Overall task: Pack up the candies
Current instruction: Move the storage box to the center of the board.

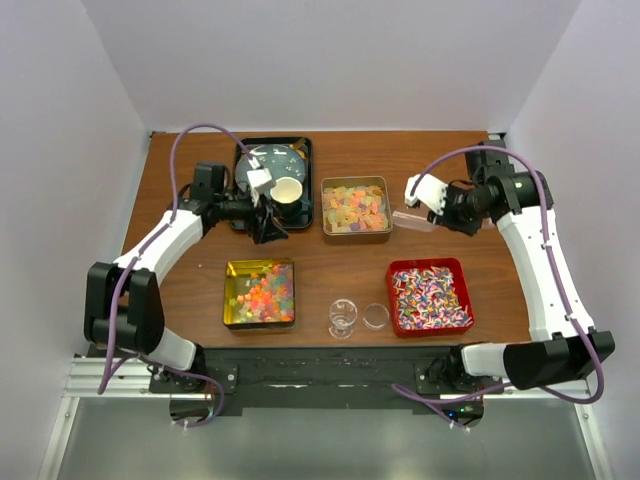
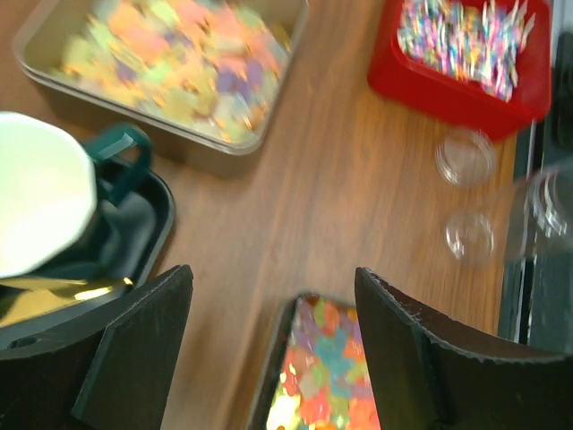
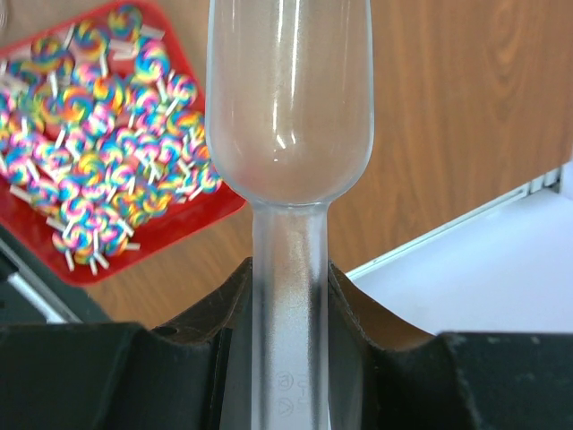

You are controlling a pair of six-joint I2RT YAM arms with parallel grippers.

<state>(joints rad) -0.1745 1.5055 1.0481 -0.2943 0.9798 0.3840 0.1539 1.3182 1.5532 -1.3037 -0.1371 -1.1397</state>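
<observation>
A: Top external. Grippers?
B: My left gripper [image 1: 268, 228] spread, empty, beside black tray [image 1: 305, 150] with cup [image 1: 288, 190]. Right gripper [image 1: 435, 208] clamped on scoop [image 1: 411, 220].
A: Candies [image 1: 260, 293]?
B: In gold tin [image 1: 229, 295], silver tin [image 1: 355, 234], red tray [image 1: 430, 327]. Jar [image 1: 342, 318] and lid [image 1: 376, 316] sit between gold tin and red tray.

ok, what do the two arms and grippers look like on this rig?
Both arms match: the left arm and right arm have white tubular links and black joint housings. A purple cable loops along each. The left gripper has black wedge-shaped fingers; the right gripper is black too. No markings legible.
</observation>
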